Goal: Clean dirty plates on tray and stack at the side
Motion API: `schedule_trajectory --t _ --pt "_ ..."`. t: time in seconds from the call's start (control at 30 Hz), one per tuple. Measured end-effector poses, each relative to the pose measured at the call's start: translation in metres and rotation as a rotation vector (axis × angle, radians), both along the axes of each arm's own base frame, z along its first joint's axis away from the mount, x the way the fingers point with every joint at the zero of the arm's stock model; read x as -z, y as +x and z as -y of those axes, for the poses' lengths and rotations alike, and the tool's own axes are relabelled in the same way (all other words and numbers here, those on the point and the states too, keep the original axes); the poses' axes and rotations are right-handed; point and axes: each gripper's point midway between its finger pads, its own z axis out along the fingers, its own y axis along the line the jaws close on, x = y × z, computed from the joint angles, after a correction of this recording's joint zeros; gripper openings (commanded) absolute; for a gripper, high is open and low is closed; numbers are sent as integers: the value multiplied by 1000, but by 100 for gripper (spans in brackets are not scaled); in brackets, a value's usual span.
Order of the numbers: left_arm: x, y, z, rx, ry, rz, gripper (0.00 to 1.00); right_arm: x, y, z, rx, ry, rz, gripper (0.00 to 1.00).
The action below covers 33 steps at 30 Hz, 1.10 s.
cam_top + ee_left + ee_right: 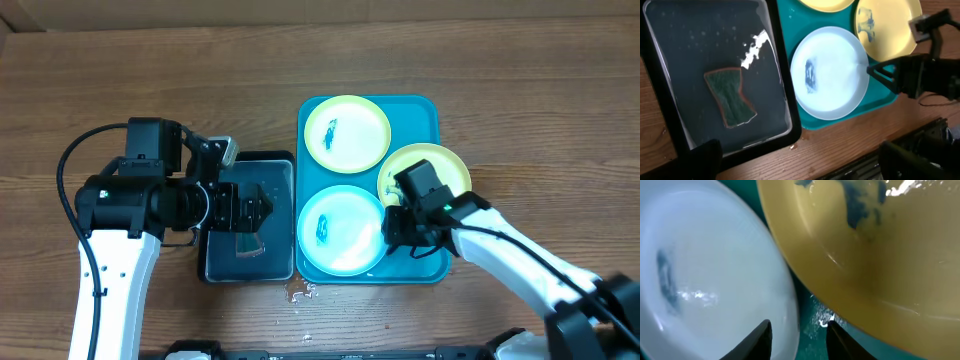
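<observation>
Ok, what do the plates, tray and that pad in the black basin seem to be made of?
Plates: probably plastic or melamine, smooth glossy pastel, with sharp light glints. Tray: moulded plastic, uniform turquoise, rounded rim. Pad: likely a sponge with a green scouring face, matte and fibrous-looking. Basin: looks like black plastic, glossy rim.

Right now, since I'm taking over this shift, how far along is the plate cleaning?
Done: nothing; all three plates sit on the tray, each smeared, none stacked at the side. In hand: the right end effector straddles the blue-white plate at its rim; the left end effector hangs open over the sponge in the basin. Left: clean and stack all three.
</observation>
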Motion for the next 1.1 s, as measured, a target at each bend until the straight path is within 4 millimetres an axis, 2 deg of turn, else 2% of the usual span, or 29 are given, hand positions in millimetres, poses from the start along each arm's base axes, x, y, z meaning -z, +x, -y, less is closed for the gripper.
schedule_trajectory --t 0.1,0.17,0.33,0.43,0.47,0.6,0.63,0.73,0.8,0.87,0.93,1.1 --pt "1 -1 0 1 1 -6 93 15 1 0 -7 -18 -26 22" --pt "0 -1 0 3 1 -4 89 21 0 1 -14 -30 -36 12" --pt "6 1 -11 -82 71 -27 84 20 6 2 -9 -40 -8 7" --pt "16 6 -20 -154 145 -32 72 20 7 2 -7 -41 -4 6" --pt "23 8 -21 -176 165 -32 68 20 7 2 -8 -41 -4 6" --pt "57 12 -22 -223 214 -63 64 20 7 2 -7 -41 -4 6" --pt "77 11 -25 -244 243 -103 62 20 7 2 -8 -42 -5 6" --pt "116 14 -32 -280 295 -167 60 20 7 2 -7 -42 -4 6" --pt "138 13 -34 -288 322 -218 55 20 7 2 -7 -43 -4 6" --pt "155 17 -33 -301 325 -257 42 20 7 2 -7 -43 -4 6" --pt "167 21 -29 -295 313 -283 35 20 7 3 -7 -44 -4 11" --pt "192 18 -25 -288 308 -370 12 20 8 4 -6 -53 0 12"
